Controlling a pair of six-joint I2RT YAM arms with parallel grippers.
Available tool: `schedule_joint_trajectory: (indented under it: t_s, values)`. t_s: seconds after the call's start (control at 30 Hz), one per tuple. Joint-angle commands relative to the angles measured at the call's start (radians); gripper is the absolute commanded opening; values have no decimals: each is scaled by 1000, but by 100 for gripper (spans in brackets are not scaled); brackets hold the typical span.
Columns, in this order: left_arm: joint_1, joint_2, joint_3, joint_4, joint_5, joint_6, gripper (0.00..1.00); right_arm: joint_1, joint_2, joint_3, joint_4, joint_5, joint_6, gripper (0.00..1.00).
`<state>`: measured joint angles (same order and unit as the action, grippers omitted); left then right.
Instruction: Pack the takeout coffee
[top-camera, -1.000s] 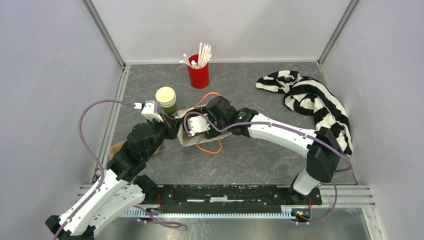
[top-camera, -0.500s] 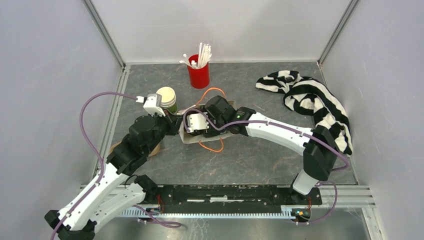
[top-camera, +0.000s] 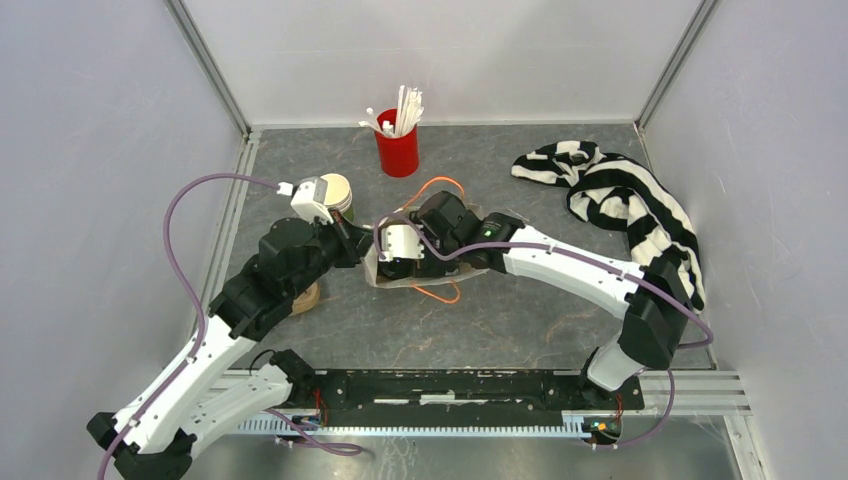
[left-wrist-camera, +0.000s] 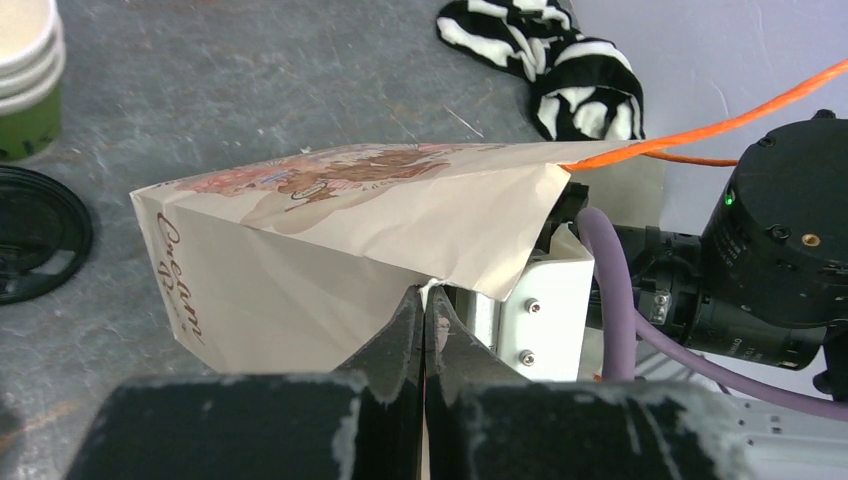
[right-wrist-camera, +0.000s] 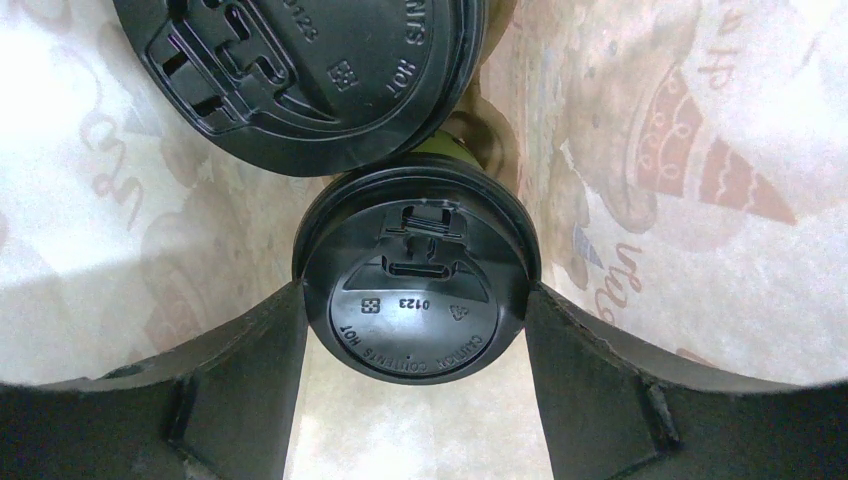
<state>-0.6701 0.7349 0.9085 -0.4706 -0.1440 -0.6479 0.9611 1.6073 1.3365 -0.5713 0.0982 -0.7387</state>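
Both takeout coffees are in the bag! Down the right wrist view, the gripped cup shows its round black lid square to the lens, embossed lettering readable and the sip tab shut. The right claw pinches it, one finger on each side of the lid rim. The other cup sits just above, its lid overlapping the first, with only a sliver of green wall showing between them.

Around the pair is the paper bag, cream with printed pictures and an orange handle. It lies on the bench around the middle, a little toward the left edge. The left claw is pressed together on the bag's lip, holding the mouth up.

So I'd call this the last placement, nearly done. Next the right claw has to let go, and there's little room, with paper close on both sides. It then has to back out without dragging the cup along. How firmly the cups sit, I cannot tell.

Further out, a stack of lidless cups stands nearer the left edge. A red cup of sticks is by the far edge, and a striped cloth lies toward the far right corner.
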Motion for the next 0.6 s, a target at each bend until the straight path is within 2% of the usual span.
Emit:
schedule_joint_trajectory:
  t_s: [0.0,0.13,0.37,0.57]
  values:
    - [-1,28,66,-28,83,-124,2,2,-61,25,-81,-44,79,0]
    - [-2,68,116,-87,108,-175,2,2,-75,37,-168,-76,143,0]
    - [-2,181,259,-267,41,-237,2,3,-40,115,-329,-96,234,0]
    - [-2,251,304,-315,-49,-225,2,3,22,125,-330,-165,245,0]
